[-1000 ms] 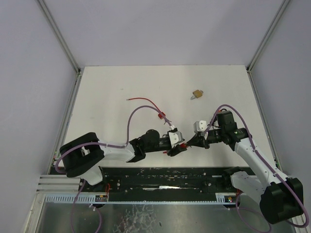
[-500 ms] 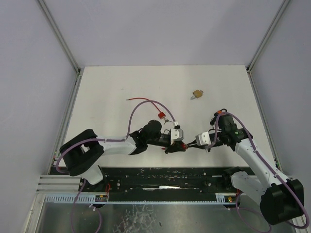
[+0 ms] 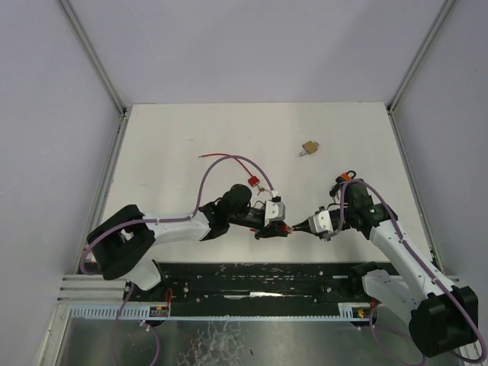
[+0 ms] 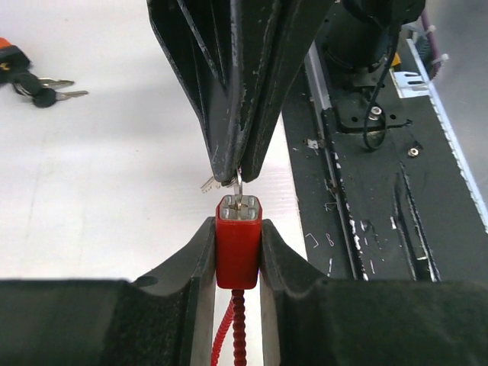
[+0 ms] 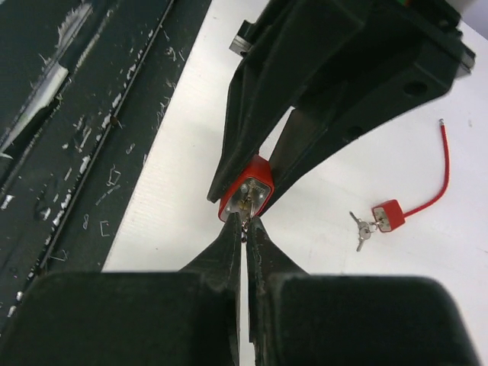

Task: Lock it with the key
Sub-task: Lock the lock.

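1. You have one white surface (image 3: 191, 130). The red lock (image 4: 239, 242) is held just above its near edge, about midway across, and every place below is given from that lock.
2. Two arms meet at the red lock: the left arm (image 3: 179, 226) reaches in from its left and the right arm (image 3: 389, 236) from its right.
3. The left jaws are clamped on the lock's two sides, with its keyhole end facing the right jaws. A red beaded cord (image 4: 231, 332) runs out of its other end, between the jaws.
4. The right jaws are pressed together on one key (image 4: 239, 185), whose tip sits in the lock's keyhole face.
5. A second red lock (image 5: 388, 215) lies on the surface beyond the held lock and a little to its left, apart from both arms. Its red cable (image 5: 436, 171) trails away further left.
6. You can see a small bunch of spare keys (image 5: 360, 227) touching that second lock.
7. One brass padlock (image 3: 309, 147) lies well beyond the held lock, slightly to its right, with small silver keys right at its near-left side.
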